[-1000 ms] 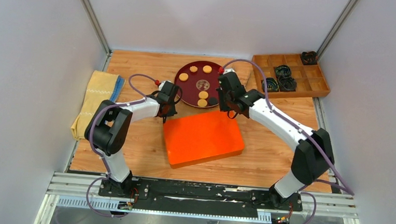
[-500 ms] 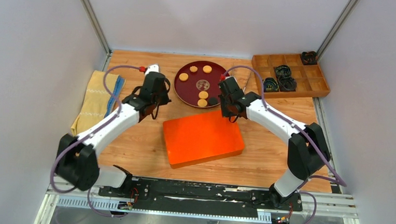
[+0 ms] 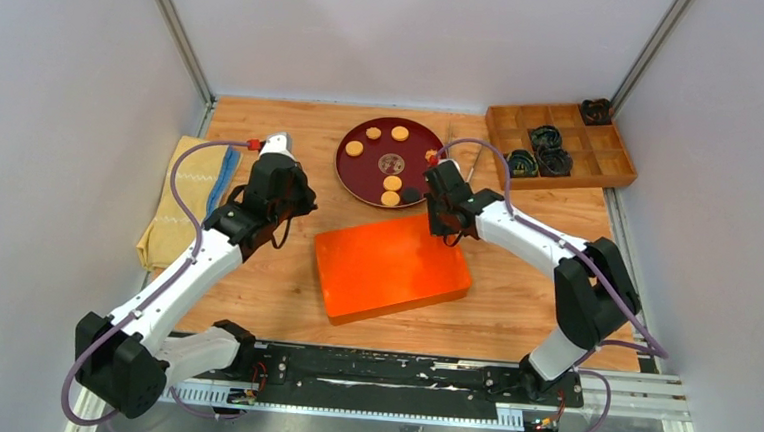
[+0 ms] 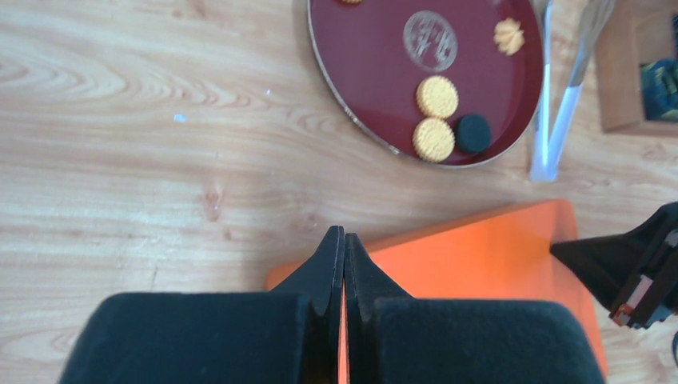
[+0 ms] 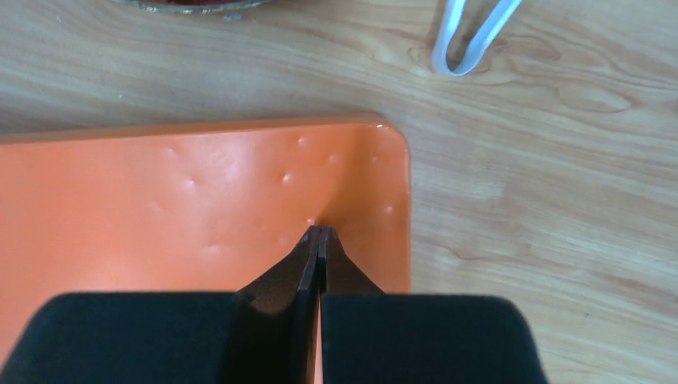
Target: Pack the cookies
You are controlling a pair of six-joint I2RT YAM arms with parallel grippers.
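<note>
Sitting on a dark red plate (image 3: 359,173) at the far middle of the bench (image 3: 513,304) are the cookies (image 3: 392,183): 5 tan, 1 black, 1 knobbly orange. Left fingers (image 4: 331,260) are pressed together, holding nothing, just left of the orange box (image 3: 390,267). Right fingers (image 5: 309,260) are likewise closed and empty, tips seemingly touching the box's far right corner.
</note>
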